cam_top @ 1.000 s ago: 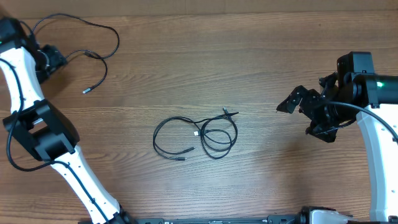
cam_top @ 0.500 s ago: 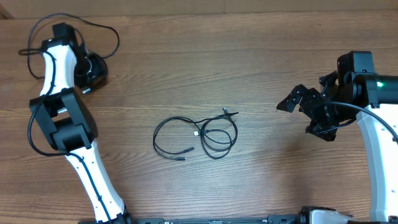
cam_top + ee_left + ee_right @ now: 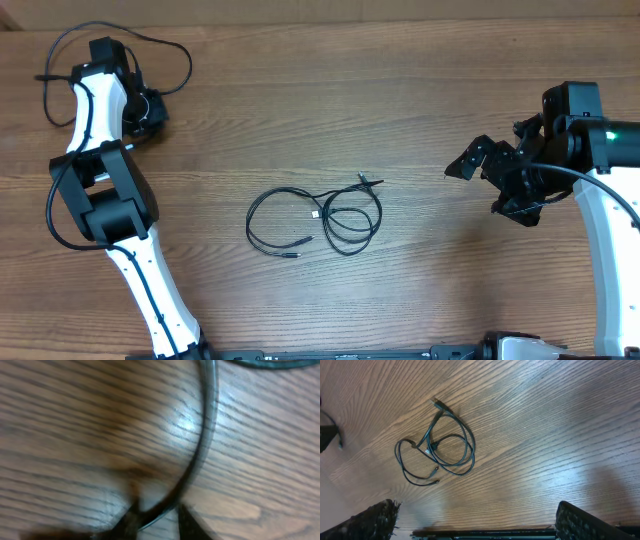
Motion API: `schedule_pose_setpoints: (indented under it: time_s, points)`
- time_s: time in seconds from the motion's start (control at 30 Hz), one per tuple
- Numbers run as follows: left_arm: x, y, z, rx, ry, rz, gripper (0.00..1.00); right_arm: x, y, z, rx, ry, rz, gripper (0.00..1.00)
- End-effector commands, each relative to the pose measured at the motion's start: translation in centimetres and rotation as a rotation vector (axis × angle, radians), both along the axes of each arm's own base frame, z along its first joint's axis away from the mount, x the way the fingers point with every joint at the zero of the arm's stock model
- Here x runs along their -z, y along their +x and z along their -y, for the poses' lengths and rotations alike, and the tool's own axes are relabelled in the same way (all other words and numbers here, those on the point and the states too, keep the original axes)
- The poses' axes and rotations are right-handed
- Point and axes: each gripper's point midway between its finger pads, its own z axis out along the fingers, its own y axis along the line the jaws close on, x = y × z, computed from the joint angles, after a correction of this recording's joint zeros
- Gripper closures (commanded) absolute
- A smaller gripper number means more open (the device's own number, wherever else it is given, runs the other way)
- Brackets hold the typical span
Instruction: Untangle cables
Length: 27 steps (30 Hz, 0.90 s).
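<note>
From overhead: cables tangled at mid tabletop, well apart from both arms; left hand down at far-left loose cord. Left wrist: cord between blurred fingertips, clamping unclear. Right wrist: right hand spread wide, hovering clear of cables.

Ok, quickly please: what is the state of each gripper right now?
Left gripper: cannot be told; the view is blurred, and a black cable lies between its jaws.
Right gripper: open, holding nothing.
</note>
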Motion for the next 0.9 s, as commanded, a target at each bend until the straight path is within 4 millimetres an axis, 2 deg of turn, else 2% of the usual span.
schedule_pose_setpoints:
  time_s: [0.0, 0.17, 0.37, 0.53, 0.63, 0.73, 0.8, 0.83, 0.87]
  points:
    - [1.6, -1.0, 0.8, 0.013, -0.022, -0.044, 0.96, 0.0, 0.0, 0.1, -0.005, -0.009, 0.01, 0.0]
    - [0.0, 0.7, 1.9, -0.029, -0.141, 0.039, 0.96, 0.0, 0.0, 0.1, -0.005, -0.009, 0.009, 0.0]
    - [-5.9, 4.7, 2.6, -0.09, -0.365, 0.244, 0.96, 0.0, -0.2, 0.1, -0.005, -0.008, 0.001, 0.0]
    - [-11.7, 8.0, 2.0, -0.106, -0.455, 0.428, 0.96, 0.0, -0.4, 0.1, -0.005, -0.007, -0.009, 0.0]
    - [-14.0, 9.3, 2.0, -0.117, -0.489, 0.502, 0.96, 0.0, -0.5, 0.1, -0.005, -0.007, -0.012, 0.0]
    - [-14.3, 10.0, 2.2, -0.126, -0.488, 0.527, 0.96, 0.0, -0.5, 0.1, -0.005, -0.007, -0.011, 0.0]
    - [-13.4, 10.1, 2.1, -0.143, -0.431, 0.511, 0.94, 0.0, -0.4, 0.1, -0.004, -0.007, -0.009, 0.0]
    - [-12.8, 10.1, 1.9, -0.157, -0.389, 0.496, 0.78, 0.0, -0.5, 0.1, -0.005, -0.007, -0.01, 0.0]
    - [-12.0, 10.0, 1.7, -0.164, -0.337, 0.477, 0.68, 0.0, -0.5, 0.1, -0.005, -0.007, -0.011, 0.0]
